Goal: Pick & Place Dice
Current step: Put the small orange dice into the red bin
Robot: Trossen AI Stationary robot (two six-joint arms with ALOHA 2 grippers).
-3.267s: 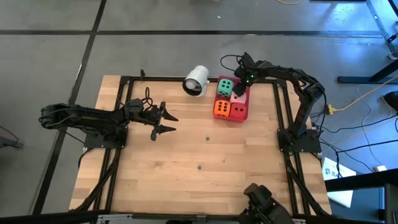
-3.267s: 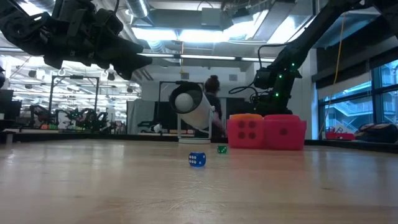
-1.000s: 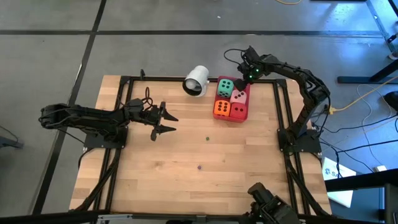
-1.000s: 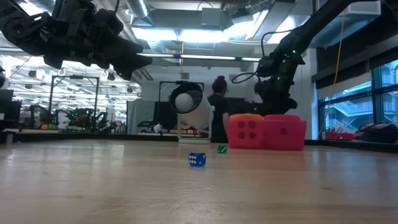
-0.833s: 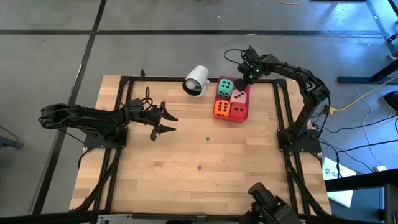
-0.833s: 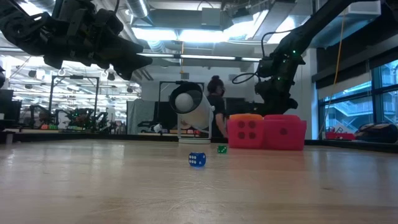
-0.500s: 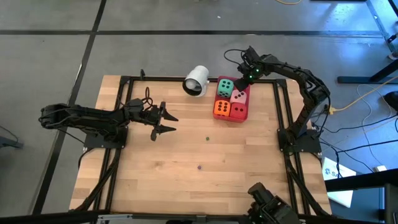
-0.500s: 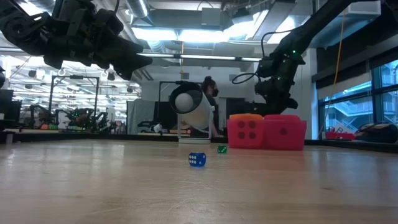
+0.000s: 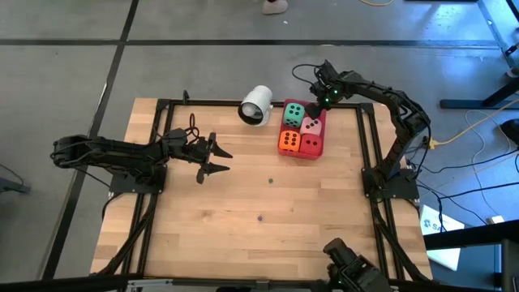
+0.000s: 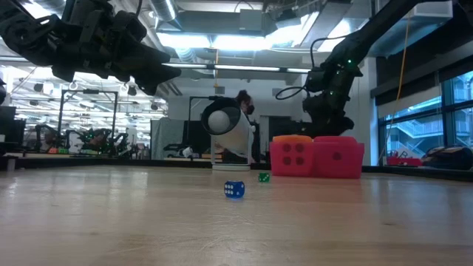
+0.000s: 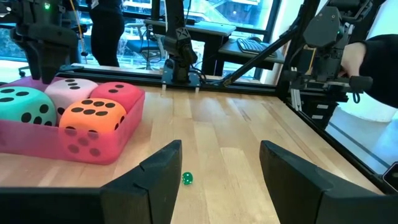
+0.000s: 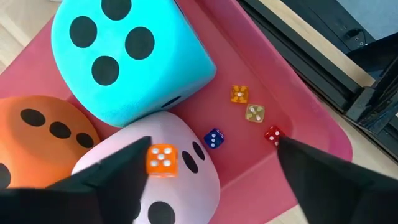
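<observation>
Four soft dice sit together in the red tray (image 9: 319, 148) near the table's far edge: green (image 9: 293, 113), pink (image 9: 313, 126), orange (image 9: 288, 142), red (image 9: 309, 145). My right gripper (image 9: 311, 109) hovers open above the tray's far end; in its wrist view the fingers (image 12: 106, 180) stand over the pink die (image 12: 180, 186), beside the green die (image 12: 124, 56) and orange die (image 12: 37, 137). My left gripper (image 9: 227, 161) waits open above the table's left half, well clear of the tray (image 11: 37, 140).
A white lamp stands left of the tray. Tiny dice lie about: a green one (image 9: 270, 182) and a blue one (image 9: 260, 217) on bare wood, several in the tray (image 12: 254, 112), one orange atop the pink die (image 12: 161, 158). A person (image 10: 244, 111) stands beyond the table.
Neither my left arm nor any die has moved. My right gripper has risen and opened wider, and the person in the room behind the table has shifted.
</observation>
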